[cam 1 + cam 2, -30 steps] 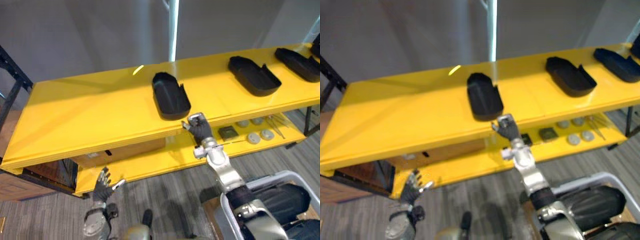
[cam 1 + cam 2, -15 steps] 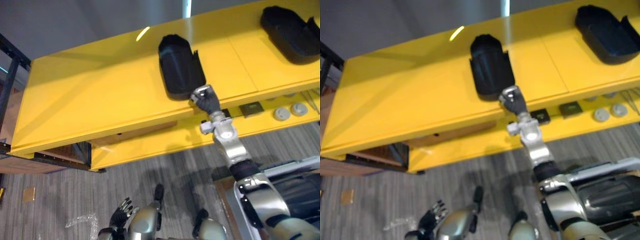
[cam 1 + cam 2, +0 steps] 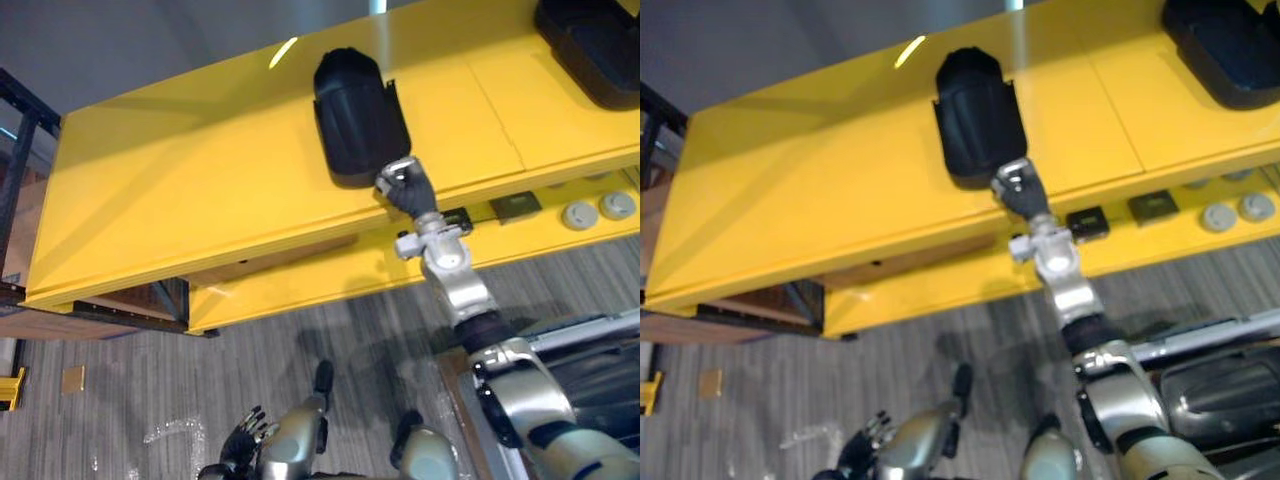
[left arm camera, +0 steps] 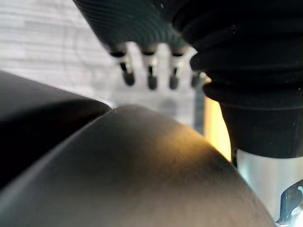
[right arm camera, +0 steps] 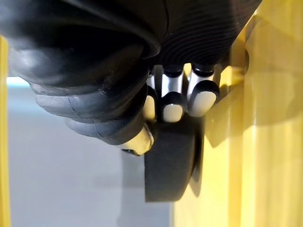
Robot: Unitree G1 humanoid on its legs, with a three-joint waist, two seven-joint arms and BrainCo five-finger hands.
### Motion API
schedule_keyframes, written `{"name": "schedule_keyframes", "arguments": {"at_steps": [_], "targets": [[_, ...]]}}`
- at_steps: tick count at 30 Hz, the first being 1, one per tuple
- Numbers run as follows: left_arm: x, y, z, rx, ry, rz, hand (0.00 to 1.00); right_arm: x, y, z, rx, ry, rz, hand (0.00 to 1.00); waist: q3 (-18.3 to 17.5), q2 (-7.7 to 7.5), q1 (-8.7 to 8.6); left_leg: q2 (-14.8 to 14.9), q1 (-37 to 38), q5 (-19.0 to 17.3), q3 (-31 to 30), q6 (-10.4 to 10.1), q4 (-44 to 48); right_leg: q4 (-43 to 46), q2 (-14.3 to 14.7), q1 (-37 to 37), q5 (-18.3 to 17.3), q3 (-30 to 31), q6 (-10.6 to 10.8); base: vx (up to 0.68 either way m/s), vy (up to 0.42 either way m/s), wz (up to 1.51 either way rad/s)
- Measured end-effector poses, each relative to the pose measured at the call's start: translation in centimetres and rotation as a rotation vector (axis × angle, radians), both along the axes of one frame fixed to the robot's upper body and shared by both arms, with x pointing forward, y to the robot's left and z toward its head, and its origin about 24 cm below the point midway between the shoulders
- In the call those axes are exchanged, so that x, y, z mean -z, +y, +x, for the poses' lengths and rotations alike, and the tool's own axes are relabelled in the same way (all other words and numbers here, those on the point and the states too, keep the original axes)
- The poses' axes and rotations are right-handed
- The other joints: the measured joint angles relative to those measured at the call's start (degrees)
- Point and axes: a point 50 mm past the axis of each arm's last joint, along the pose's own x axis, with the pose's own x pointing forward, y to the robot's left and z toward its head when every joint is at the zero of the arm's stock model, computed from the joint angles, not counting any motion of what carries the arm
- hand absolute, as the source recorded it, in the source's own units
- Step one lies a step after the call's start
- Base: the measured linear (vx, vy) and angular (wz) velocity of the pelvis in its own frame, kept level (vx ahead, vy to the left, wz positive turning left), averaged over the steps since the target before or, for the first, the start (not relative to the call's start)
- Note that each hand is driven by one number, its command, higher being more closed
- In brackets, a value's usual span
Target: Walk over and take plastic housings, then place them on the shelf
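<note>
Left eye view, and the big yellow shelf (image 3: 200, 190) takes the upper part of the scene, its top board sloping across. Below it runs grey carpet floor (image 3: 120, 400), and between the two sits the shelf's lower tier (image 3: 300, 285), yellow as well. At the far left stands a black frame (image 3: 20, 150).

On the top board lies the plastic housing (image 3: 358, 115), black, long, rounded at its far end, its near end just beside the board's front edge. A second black housing (image 3: 595, 50) lies well apart at the right corner.

Right hand (image 3: 408, 188) is up at the first housing's near right corner. In the right wrist view its fingers (image 5: 173, 111) curl onto that end, with the thumb close alongside.

Left hand (image 3: 240, 452) hangs low over the carpet, fingers straight and spread, holding nothing.

Small stuff on the lower tier: dark square parts (image 3: 515, 207), then round grey discs (image 3: 580, 213). A tan square scrap (image 3: 72, 378) lies on the floor.
</note>
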Motion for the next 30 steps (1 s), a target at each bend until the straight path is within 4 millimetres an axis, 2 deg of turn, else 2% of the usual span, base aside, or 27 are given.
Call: {"name": "schedule_keyframes", "arguments": {"at_steps": [3,8,13,22,30], "targets": [[-0.1,-0.1,0.5,0.005,-0.012,0.0,0.0,-1.3,0.5,0.3,-0.002,-0.042,0.003,1.0,1.8,0.49,0.13,0.0,-0.1,0.0,-0.3,-0.1,0.1,0.6,-0.1,-0.1,-0.3,-0.1,-0.2,-0.02,-0.017,0.06],[0.0,-0.1,0.7,0.006,-0.005,0.0,0.0,-2.7,0.9,0.4,0.004,-0.088,0.017,1.0,1.8,0.63,0.32,-0.2,-2.1,0.0,-0.6,-0.1,1.0,1.6,-0.4,-1.9,-0.5,-0.3,-0.2,0.02,-0.014,0.04],[0.0,-0.1,1.0,-0.011,-0.006,-0.011,0.0,-3.1,0.7,0.9,0.046,-0.09,0.011,1.0,1.9,0.74,1.28,-0.3,-2.1,0.0,-0.6,-0.1,1.1,1.7,-0.4,-1.9,-0.6,-0.3,-0.3,0.0,0.0,0.0],[0.0,-0.1,1.1,-0.016,-0.007,-0.007,0.0,-3.2,0.3,1.3,0.111,-0.103,-0.016,1.0,1.9,0.75,1.52,-0.3,-2.2,0.1,-0.8,-0.1,1.3,1.4,-0.4,-1.8,-0.5,-0.5,-0.3,0.0,0.0,0.0],[-0.2,-0.1,1.3,-0.008,-0.023,-0.005,0.0,-5.1,0.3,1.4,0.139,-0.17,-0.012,1.0,1.9,0.73,1.34,1.1,-0.7,0.0,0.1,-0.1,0.6,-2.5,1.5,0.6,1.4,0.0,-0.4,0.01,-0.006,-0.07]]}}
